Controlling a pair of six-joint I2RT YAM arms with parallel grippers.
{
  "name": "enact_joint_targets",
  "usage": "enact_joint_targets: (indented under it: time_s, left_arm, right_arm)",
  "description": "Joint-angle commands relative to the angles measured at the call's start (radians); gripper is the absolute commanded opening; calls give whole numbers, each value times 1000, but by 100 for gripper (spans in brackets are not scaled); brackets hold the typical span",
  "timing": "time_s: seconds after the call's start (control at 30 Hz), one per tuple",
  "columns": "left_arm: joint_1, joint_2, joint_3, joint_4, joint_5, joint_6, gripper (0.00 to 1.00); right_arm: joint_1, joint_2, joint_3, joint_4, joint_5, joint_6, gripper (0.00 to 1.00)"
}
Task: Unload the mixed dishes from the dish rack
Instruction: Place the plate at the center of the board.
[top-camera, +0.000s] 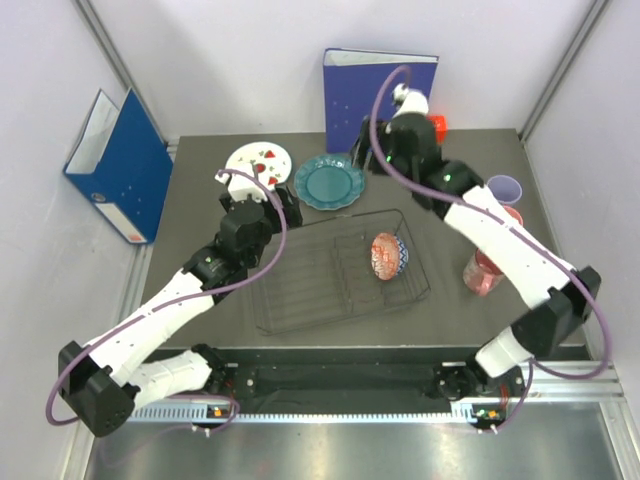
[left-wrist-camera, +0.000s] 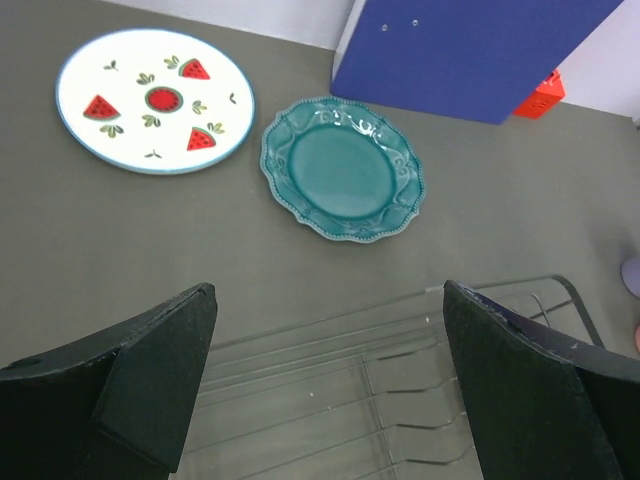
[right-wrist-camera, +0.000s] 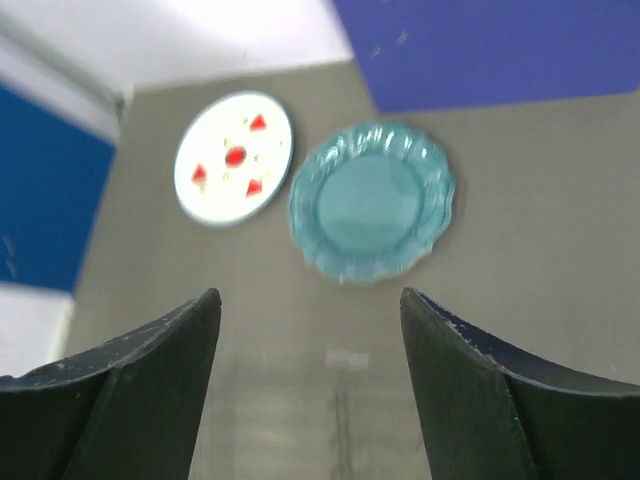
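Observation:
The dark wire dish rack (top-camera: 300, 290) sits mid-table with the red-and-blue patterned bowl (top-camera: 389, 256) on edge in its right part. The white watermelon plate (top-camera: 259, 162) and teal plate (top-camera: 329, 181) lie flat on the table behind the rack. The lavender cup (top-camera: 503, 188) and pink cups (top-camera: 485, 270) stand to the right, partly hidden by the right arm. My left gripper (top-camera: 262, 195) is open and empty over the rack's far-left edge (left-wrist-camera: 400, 340), and both plates show in its wrist view (left-wrist-camera: 155, 100) (left-wrist-camera: 343, 167). My right gripper (top-camera: 373, 152) is open and empty, high beside the teal plate (right-wrist-camera: 372, 198).
A blue binder (top-camera: 380, 85) stands at the back with a small red cube (top-camera: 437, 125) beside it. Another blue binder (top-camera: 118, 165) leans off the table's left side. White walls close in the table.

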Motion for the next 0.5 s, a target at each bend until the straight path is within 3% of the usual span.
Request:
enact_joint_targets:
  time_s: [0.0, 0.23, 0.33, 0.47]
  left_arm:
    - [-1, -17, -26, 11, -14, -57, 99]
    - [-3, -106, -72, -57, -184, -126, 99]
    - [-3, -157, -102, -43, -198, -139, 99]
    - [-1, -163, -106, -57, -182, -157, 99]
  right_arm:
    - [156, -57, -157, -254, 479, -95, 67]
    - [331, -166, -305, -529, 739, 112, 65]
    - [367, -152, -313, -664, 774, 218, 65]
    - [370, -142, -359, -666, 748, 249, 65]
